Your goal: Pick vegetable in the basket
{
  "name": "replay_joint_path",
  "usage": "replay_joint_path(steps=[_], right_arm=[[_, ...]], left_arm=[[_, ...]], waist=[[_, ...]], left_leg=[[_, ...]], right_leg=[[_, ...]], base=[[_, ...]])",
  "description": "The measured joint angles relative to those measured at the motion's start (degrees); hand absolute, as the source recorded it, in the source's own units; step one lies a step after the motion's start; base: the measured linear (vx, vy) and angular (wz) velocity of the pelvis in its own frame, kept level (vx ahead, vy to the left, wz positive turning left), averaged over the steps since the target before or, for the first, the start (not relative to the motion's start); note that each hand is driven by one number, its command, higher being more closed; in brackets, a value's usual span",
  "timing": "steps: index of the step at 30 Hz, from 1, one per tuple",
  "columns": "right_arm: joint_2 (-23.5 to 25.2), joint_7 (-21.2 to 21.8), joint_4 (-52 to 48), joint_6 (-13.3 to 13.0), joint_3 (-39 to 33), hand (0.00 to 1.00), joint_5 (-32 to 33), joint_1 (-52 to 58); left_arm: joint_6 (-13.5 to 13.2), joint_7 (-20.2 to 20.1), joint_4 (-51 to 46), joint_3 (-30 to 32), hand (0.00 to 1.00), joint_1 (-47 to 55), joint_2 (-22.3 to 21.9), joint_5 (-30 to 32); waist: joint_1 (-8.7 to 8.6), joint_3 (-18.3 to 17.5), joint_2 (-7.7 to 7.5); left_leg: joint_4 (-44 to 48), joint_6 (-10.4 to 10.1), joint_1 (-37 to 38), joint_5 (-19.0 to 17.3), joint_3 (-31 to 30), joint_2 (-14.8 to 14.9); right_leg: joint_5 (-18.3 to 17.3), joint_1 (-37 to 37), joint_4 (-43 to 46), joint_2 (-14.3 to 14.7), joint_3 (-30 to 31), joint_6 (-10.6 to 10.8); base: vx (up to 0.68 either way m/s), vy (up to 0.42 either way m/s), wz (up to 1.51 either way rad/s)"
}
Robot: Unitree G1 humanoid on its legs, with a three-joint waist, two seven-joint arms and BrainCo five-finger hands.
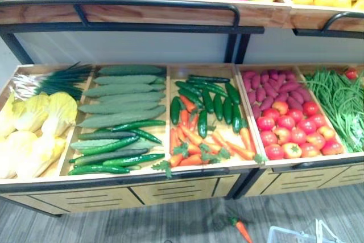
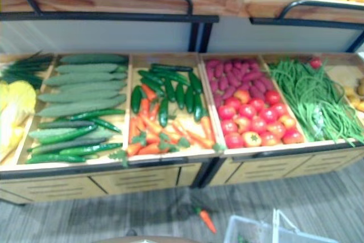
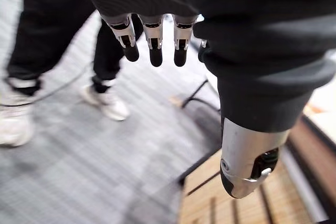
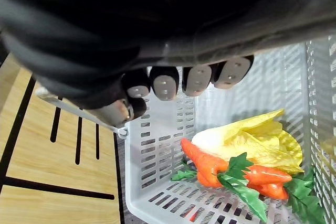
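A two-tier wooden produce counter (image 1: 85, 197) stands over a grey plank floor (image 1: 142, 223), its lower bins filled with cucumbers (image 1: 122, 98), carrots (image 1: 199, 143) and tomatoes (image 1: 293, 132). One loose carrot (image 1: 243, 230) lies on the floor in front of it, near a white basket (image 4: 157, 145). Inside the basket sit several leafy carrots (image 4: 205, 163) against a pale yellow cabbage (image 4: 252, 140). The right hand (image 4: 197, 80) has its fingers curled round the basket's metal handle (image 4: 68, 107). The left hand (image 3: 156, 45) hangs with fingers straight, holding nothing, near a person's dark trouser legs (image 3: 47, 24).
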Motion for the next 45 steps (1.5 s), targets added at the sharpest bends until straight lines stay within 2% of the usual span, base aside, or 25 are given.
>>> replay_joint_path(steps=[1,3,4,6,9,12,14,16,23,28,30,32,33,34,35,36,37,38,39,40,41,42,43,44,45], right_arm=[[-0.04,0.01,0.00,0.00,-0.02,1.00,0.03,-0.09],[-0.20,0.16,0.00,0.01,0.00,1.00,0.02,-0.66],[-0.23,0.22,0.00,0.01,0.00,1.00,-0.04,-0.87],[-0.41,0.45,-0.03,0.01,0.70,1.00,-0.08,-1.25],[-0.39,1.38,-0.13,0.00,1.31,1.00,-0.07,-1.20],[-0.30,1.57,-0.32,-0.03,2.99,1.00,-0.05,-1.16],[0.08,1.59,-0.33,-0.06,3.85,1.00,-0.05,-1.12],[0.05,1.53,-0.37,-0.06,4.45,1.00,0.03,-0.97],[0.44,1.54,-0.38,-0.05,5.25,1.00,0.21,-0.92],[0.73,1.55,-1.39,-0.08,5.07,1.00,0.67,-0.95],[0.99,1.57,-3.01,-0.53,5.00,1.00,0.67,-0.89],[1.36,1.59,-4.00,-1.08,5.20,1.00,1.78,-0.73],[1.58,1.56,-4.23,-1.27,5.31,1.00,2.15,-0.93],[2.33,1.58,-4.50,-1.32,5.75,1.00,2.76,-1.23],[2.74,1.60,-4.53,-1.37,5.95,1.00,2.86,-1.44],[3.10,1.63,-5.34,-1.49,7.38,1.00,3.08,-2.53],[3.59,1.75,-5.31,-1.26,7.82,1.00,3.24,-3.90],[3.57,2.06,-4.60,-1.15,8.05,1.00,3.99,-3.79],[3.56,2.05,-3.28,-0.93,7.98,1.00,4.03,-3.38],[3.45,2.02,-2.28,-0.81,7.96,1.00,4.04,-3.38],[3.31,2.14,-1.09,-0.78,7.95,1.00,4.03,-3.63],[3.26,2.39,-0.68,-0.70,8.02,1.00,3.98,-4.23],[2.84,2.44,-0.46,-0.70,7.62,1.00,3.93,-5.29],[1.81,2.62,0.42,-0.22,6.75,1.00,3.84,-6.08],[1.27,2.67,1.88,0.37,6.69,1.00,3.85,-5.41]], left_arm=[[0.35,-1.10,2.04,-0.14,0.00,0.21,-0.02,-0.54],[1.60,-6.93,7.85,-1.76,0.00,0.49,-0.18,-0.55],[1.76,-8.26,8.69,-2.89,0.00,0.79,-0.18,-0.48],[2.40,-13.45,9.93,-8.77,0.00,1.59,-0.43,1.16],[1.92,-16.35,10.03,-16.81,0.00,0.71,-1.01,1.21],[1.21,-17.59,10.04,-21.71,0.00,-0.74,-2.19,0.41],[0.12,-17.99,9.47,-25.09,0.00,-0.97,-1.84,-0.88],[-0.04,-18.42,9.46,-27.75,0.00,-1.42,-1.30,-2.43],[-0.60,-18.59,9.42,-31.85,0.00,-1.58,-0.10,-4.17],[-0.58,-18.60,9.40,-34.34,0.00,-1.87,0.72,-3.99],[-0.51,-18.65,9.58,-36.53,0.00,-2.39,1.65,-2.72],[-0.53,-18.65,9.63,-38.37,0.00,-3.38,2.77,-0.49],[-0.52,-18.56,9.67,-38.60,0.00,-3.72,3.13,0.15],[-0.52,-18.53,9.69,-38.65,0.00,-4.83,3.48,1.10],[-0.53,-18.52,9.66,-38.63,0.00,-5.21,3.74,1.16],[-0.64,-18.52,9.63,-38.57,0.00,-5.46,3.85,1.32],[-0.75,-18.55,9.64,-38.33,0.00,-6.06,4.30,1.77],[-1.02,-18.54,9.48,-37.75,0.00,-6.85,4.44,2.33],[-0.94,-18.63,9.38,-37.62,0.00,-7.11,4.52,2.83],[-0.89,-18.69,9.41,-37.62,0.00,-6.95,4.47,2.82],[-0.68,-18.76,9.46,-36.93,0.00,-7.40,4.59,2.81],[-0.28,-18.93,9.66,-36.09,0.00,-7.90,3.76,2.71],[-0.42,-19.01,10.26,-35.79,0.00,-7.55,3.29,2.66],[-0.78,-19.13,10.60,-34.86,0.00,-7.74,2.32,2.55],[-0.51,-19.34,10.74,-34.51,0.00,-7.82,2.38,1.59]], waist=[[-0.03,-0.02,0.13],[-0.67,-0.03,0.36],[-0.90,0.00,0.44],[-1.44,0.15,0.84],[-1.70,0.20,1.11],[-2.06,0.38,1.32],[-3.06,0.57,1.44],[-3.19,0.72,1.76],[-3.35,1.65,1.58],[-3.56,4.13,1.18],[-4.93,4.74,0.84],[-5.03,5.48,0.41],[-4.87,5.99,0.51],[-4.87,6.23,0.63],[-4.83,6.31,0.58],[-4.41,6.87,1.95],[-5.09,7.83,1.56],[-5.69,8.63,1.23],[-6.23,8.76,0.50],[-6.16,8.61,0.12],[-6.49,8.70,-1.21],[-5.99,8.98,-0.66],[-4.89,8.52,1.39],[-4.63,9.05,2.01],[-5.04,8.71,0.72]], left_leg=[[0.01,0.00,0.00,0.00,-0.01,0.00],[-0.06,0.00,0.25,0.00,0.15,-0.08],[-0.09,-0.01,0.38,0.01,0.21,-0.12],[-0.82,-0.05,1.40,0.03,0.66,-0.29],[-1.40,-0.16,2.20,0.10,1.32,-0.40],[-1.41,-0.45,2.32,0.14,1.95,-0.42],[-1.42,-0.69,2.92,-0.12,2.15,-0.33],[-1.42,-0.84,3.11,-0.41,2.72,-0.27],[-1.41,-0.83,4.28,-0.83,3.46,-0.28],[-1.40,-1.57,8.33,-2.08,5.24,0.09],[-0.65,-1.43,9.15,-3.21,7.34,-0.13],[-0.41,-1.06,8.92,-4.06,10.14,0.37],[-0.33,-1.07,8.94,-4.37,11.94,1.06],[0.04,-0.97,8.97,-4.40,14.76,1.76],[0.23,-0.44,8.95,-4.40,15.97,2.12],[0.17,2.07,8.10,-3.67,20.06,4.51],[0.87,2.24,7.94,-3.78,21.81,5.18],[1.78,1.97,7.99,-3.71,23.72,5.99],[3.24,2.14,8.68,-3.95,25.19,6.36],[4.64,2.31,8.57,-4.57,26.34,6.71],[9.42,2.01,8.04,-6.84,28.89,7.19],[10.87,2.45,5.86,-9.42,29.31,7.12],[8.00,3.65,5.48,-8.77,28.89,6.31],[4.80,4.38,6.90,-5.94,31.92,4.89],[5.89,4.93,7.34,-6.10,35.26,3.31]], right_leg=[[-0.01,0.00,0.00,0.00,0.05,0.02],[-0.08,-0.02,0.01,-0.01,0.38,0.06],[-0.09,-0.05,0.01,-0.01,0.54,0.06],[-0.18,0.04,0.02,0.00,1.55,0.15],[-0.32,0.10,0.02,-0.02,2.19,0.29],[-0.34,-0.25,0.02,0.01,3.08,0.32],[-0.47,-0.02,0.02,0.17,3.40,0.47],[-0.49,-0.27,0.03,0.24,4.20,0.48],[-0.61,0.20,0.23,0.25,4.83,0.58],[-4.37,-0.50,8.03,-1.14,7.32,0.37],[-5.37,-3.43,13.54,-2.57,9.83,0.04],[-3.51,-6.06,15.07,-2.25,13.41,-0.88],[-1.07,-7.37,14.69,-1.07,15.27,-1.58],[4.41,-8.84,12.36,1.13,16.72,-1.97],[8.03,-9.52,10.18,2.37,17.05,-2.22],[14.82,-9.52,4.19,4.72,16.54,-3.46],[11.13,-10.50,9.15,4.36,13.25,-6.00],[-1.96,-13.07,26.40,1.51,7.39,-9.22],[-6.82,-12.93,39.10,-1.69,4.51,-8.72],[-7.29,-12.47,42.87,-2.85,4.02,-8.64],[-6.80,-12.64,43.13,-3.25,2.58,-8.50],[-6.39,-11.67,35.28,0.03,2.08,-9.07],[-8.08,-10.28,31.90,1.98,2.87,-8.78],[-13.23,-10.21,40.52,0.12,2.37,-8.88],[-16.47,-7.36,45.40,-3.97,2.64,-6.95]], base=[[0.01,0.016,-0.03],[0.02,0.007,-0.05],[0.03,0.008,-0.11],[0.03,0.006,-0.17],[0.04,0.002,-0.14],[0.04,-0.006,-0.12],[0.05,-0.017,-0.07],[0.05,-0.017,-0.14],[0.02,-0.010,-0.06],[0.01,0.003,-0.19],[-0.02,0.032,-0.54],[-0.07,0.017,-0.74],[-0.11,0.005,-1.03],[-0.10,0.026,-1.14],[-0.09,0.039,-1.58],[-0.10,0.042,-1.26],[-0.13,0.017,-1.31],[-0.08,0.008,-0.82],[0.00,-0.018,-0.84],[0.05,-0.081,-1.01],[-0.03,-0.108,-1.44],[-0.11,-0.094,-1.61],[-0.23,-0.025,-1.64],[-0.15,-0.017,-1.30],[-0.08,-0.059,-1.35]])
